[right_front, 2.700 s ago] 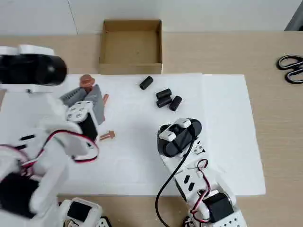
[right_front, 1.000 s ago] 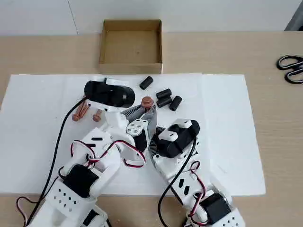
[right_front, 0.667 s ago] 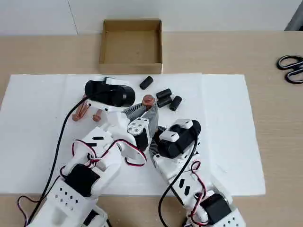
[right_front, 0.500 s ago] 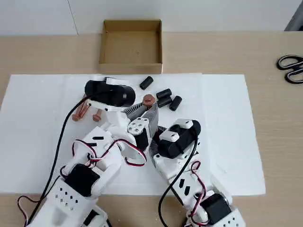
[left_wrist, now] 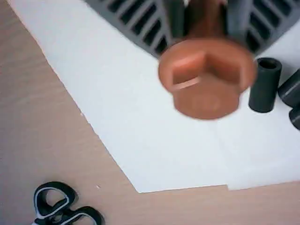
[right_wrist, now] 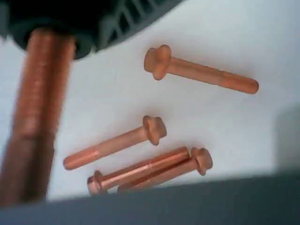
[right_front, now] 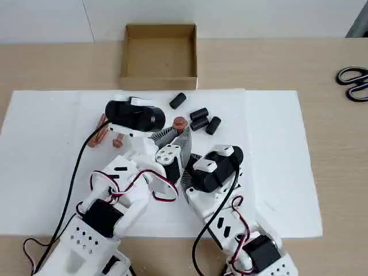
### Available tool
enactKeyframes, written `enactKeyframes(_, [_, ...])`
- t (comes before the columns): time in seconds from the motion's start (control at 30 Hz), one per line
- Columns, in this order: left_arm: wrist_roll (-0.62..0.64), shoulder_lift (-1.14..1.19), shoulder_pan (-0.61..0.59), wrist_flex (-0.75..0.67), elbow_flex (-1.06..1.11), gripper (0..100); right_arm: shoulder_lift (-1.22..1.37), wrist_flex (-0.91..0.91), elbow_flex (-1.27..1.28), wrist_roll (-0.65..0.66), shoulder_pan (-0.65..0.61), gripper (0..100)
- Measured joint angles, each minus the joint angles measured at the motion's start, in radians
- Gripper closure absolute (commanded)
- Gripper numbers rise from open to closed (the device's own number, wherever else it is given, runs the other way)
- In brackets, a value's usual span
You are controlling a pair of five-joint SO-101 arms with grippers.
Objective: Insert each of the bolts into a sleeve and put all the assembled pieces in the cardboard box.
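The wooden table [right_front: 322,52] carries a broad white sheet [right_front: 276,149] that covers most of its middle. The left arm [right_front: 109,207] comes up from the near-left corner, and the right arm [right_front: 230,213] rises from the near edge well to the right of it, and the two wrists crowd together over the middle of the sheet. The open cardboard box [right_front: 158,82] sits on bare wood at the far side, its near wall touching the sheet's far edge. A pair of black-handled scissors [right_front: 353,83] lies on the wood at the far right, well apart from everything else. The left gripper [right_front: 174,135] has its grey ribbed fingers [left_wrist: 136,21] pinched on an orange-brown bolt [left_wrist: 206,77]. The bolt's flanged hex head stands out beyond the fingertips, and its threaded shank [right_wrist: 35,112] runs down past them, over the sheet. The right gripper [right_front: 186,171] is tucked close under the left one, and I cannot tell whether it is spread or pressed together. Four black sleeves lie on their sides on the sheet between the box and the grippers. One sleeve [right_front: 177,100] lies alone nearer the box. The other three [right_front: 200,123] are clustered just beyond the held bolt's head. Four loose bolts [right_wrist: 115,143] lie flat on the sheet to the left of the left arm's wrist, two of them side by side and touching [right_wrist: 150,171].
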Motion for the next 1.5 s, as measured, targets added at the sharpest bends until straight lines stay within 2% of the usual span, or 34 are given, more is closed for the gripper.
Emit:
enactKeyframes(0.8, [0.000, -0.002, 0.063, 0.252, 0.000, 99, 0.000, 0.000, 0.000, 0.000, -0.006, 99.5])
enactKeyframes(0.9, [-0.021, -0.002, 0.083, 0.261, -0.003, 93, 0.000, 0.002, 0.000, 0.000, -0.006, 99.5])
enactKeyframes(1.1, [-0.069, -0.009, 0.084, 0.301, 0.000, 72, 0.002, 0.002, 0.003, 0.000, -0.002, 99.5])
enactKeyframes(1.23, [-0.064, -0.012, 0.032, 0.404, -0.055, 69, 0.002, 0.002, 0.002, -0.002, 0.003, 99.5])
enactKeyframes(1.33, [-0.086, -0.012, -0.015, 0.526, -0.173, 69, -0.002, 0.000, 0.002, -0.002, -0.005, 99.5])
enactKeyframes(1.5, [-0.219, -0.014, -0.153, 0.735, -0.413, 69, -0.002, 0.000, 0.002, -0.002, 0.017, 99.6])
